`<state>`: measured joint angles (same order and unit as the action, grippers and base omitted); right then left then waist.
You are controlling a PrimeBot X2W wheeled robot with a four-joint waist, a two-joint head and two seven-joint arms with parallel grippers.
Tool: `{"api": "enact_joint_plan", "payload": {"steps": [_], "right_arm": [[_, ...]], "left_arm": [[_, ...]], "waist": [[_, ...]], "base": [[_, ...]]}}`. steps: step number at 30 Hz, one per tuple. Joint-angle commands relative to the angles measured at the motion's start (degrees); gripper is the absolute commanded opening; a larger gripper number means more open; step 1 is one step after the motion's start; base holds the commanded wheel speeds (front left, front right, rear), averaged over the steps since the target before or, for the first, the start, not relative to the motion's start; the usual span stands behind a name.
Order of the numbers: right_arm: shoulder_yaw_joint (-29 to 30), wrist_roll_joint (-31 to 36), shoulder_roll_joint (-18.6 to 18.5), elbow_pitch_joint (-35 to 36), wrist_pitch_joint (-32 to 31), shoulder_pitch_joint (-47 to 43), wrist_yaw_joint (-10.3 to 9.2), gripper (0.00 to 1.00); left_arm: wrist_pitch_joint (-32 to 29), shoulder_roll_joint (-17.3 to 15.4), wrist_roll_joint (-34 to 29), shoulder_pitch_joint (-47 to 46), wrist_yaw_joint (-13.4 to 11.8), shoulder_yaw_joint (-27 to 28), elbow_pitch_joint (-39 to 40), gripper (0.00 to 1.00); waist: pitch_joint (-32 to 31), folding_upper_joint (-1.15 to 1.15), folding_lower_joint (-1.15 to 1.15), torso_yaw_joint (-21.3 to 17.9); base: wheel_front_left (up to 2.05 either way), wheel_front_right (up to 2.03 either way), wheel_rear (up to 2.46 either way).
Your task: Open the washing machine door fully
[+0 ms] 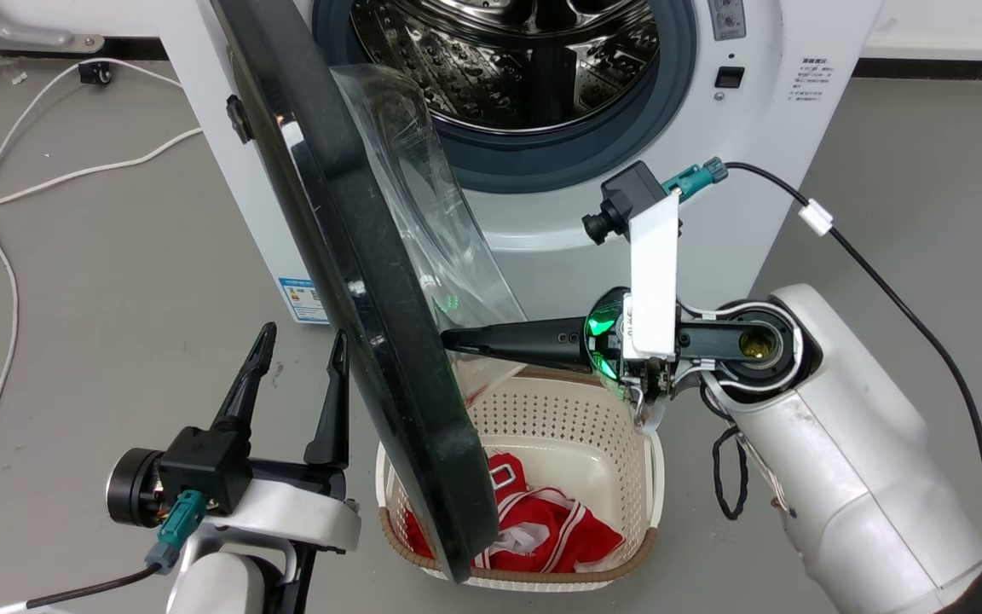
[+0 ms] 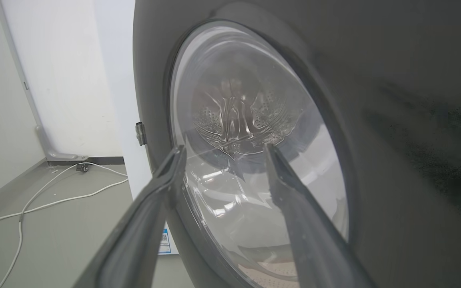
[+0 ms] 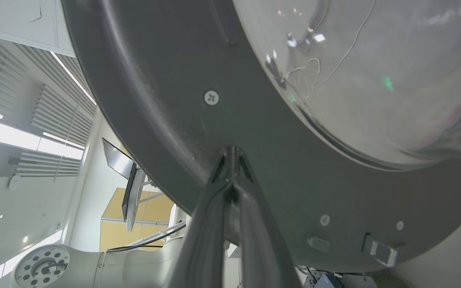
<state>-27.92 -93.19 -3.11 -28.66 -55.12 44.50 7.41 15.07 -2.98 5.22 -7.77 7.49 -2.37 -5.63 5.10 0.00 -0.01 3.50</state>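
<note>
Grey floor (image 1: 99, 281); right tool (image 1: 447, 340) seemingly touches door (image 1: 346, 256), contact obscured.

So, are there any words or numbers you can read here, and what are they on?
No text here can be read for certain.
Blue label low on the washing machine front: print too small to read.
Small black print at the machine's upper right: a few short lines, too blurred to read.
Grey panel beside the drum opening: marks too small to make out.
</note>
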Motion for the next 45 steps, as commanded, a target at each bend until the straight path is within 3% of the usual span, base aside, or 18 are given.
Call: {"api": "enact_joint_plan", "payload": {"steps": [1,16,17,18,20,21,27,31,37,43,45], "right_arm": [[0.18,0.12,0.45,1.71,1.45,-1.09,0.14,0.0],[15.82,0.71,-3.47,12.03,26.03,-15.72,0.13,0.0],[17.27,0.91,-3.53,12.34,28.25,-17.27,0.13,0.05],[18.41,0.9,-3.49,12.74,30.03,-18.75,0.13,0.26],[20.03,2.08,-3.99,13.38,33.49,-21.23,0.13,0.53],[20.84,2.44,-3.92,13.6,35.16,-22.47,0.13,1.0],[23.65,8.87,-3.42,15.85,46.37,-28.91,0.13,1.0],[23.91,19.39,-4.26,16.11,55.32,-32.07,0.13,1.0],[26.18,44.7,-5.39,15.25,67.25,-34.42,0.13,1.0],[32.97,72.2,-2.42,21.95,69.56,-35.15,0.07,1.0],[33.73,78.41,-1.11,25.37,69.04,-36.07,0.07,1.0]], "left_arm": [[0.15,0.08,0.0,0.5,0.0,-0.01,0.12,1.0],[0.15,0.1,0.02,1.85,-0.13,1.47,-0.11,1.0],[0.15,0.08,-0.03,1.98,-0.16,1.78,-0.07,1.0],[0.15,0.08,-0.17,2.17,-0.18,1.97,-0.06,1.0],[0.15,0.06,-0.31,2.35,-0.19,2.32,-0.04,1.0],[0.15,0.05,-0.39,2.42,-0.2,2.54,0.03,1.0],[0.15,0.06,-0.43,2.56,-0.19,3.33,0.02,1.0],[0.15,0.06,-0.47,2.67,-0.17,3.59,-0.07,1.0],[0.15,0.05,-0.58,1.79,-0.13,3.71,-0.31,1.0],[0.15,0.05,-0.75,1.49,-0.11,3.93,-0.06,1.0],[0.15,0.07,-0.79,1.5,-0.1,3.98,0.0,1.0]], "waist": [[0.01,0.0,0.01,-0.1],[-1.67,0.0,0.01,-2.13],[-1.81,0.0,0.01,-2.34],[-1.9,0.0,0.01,-2.5],[-2.0,0.0,0.01,-2.73],[-1.99,0.0,0.01,-2.89],[-1.98,0.0,0.01,-3.32],[-2.14,0.0,0.01,-3.36],[-2.2,0.0,0.01,-3.04],[-2.0,0.0,0.01,-3.22],[-2.0,0.0,0.01,-3.27]], "base": [[0.0,0.0,0.0],[0.0,0.0,0.0],[0.0,0.0,0.0],[0.0,0.0,0.0],[0.0,0.0,0.0],[0.0,0.0,0.0],[0.0,0.0,0.0],[0.0,0.0,0.0],[0.0,0.0,0.0],[0.0,0.0,0.0],[0.0,0.0,0.0]]}}
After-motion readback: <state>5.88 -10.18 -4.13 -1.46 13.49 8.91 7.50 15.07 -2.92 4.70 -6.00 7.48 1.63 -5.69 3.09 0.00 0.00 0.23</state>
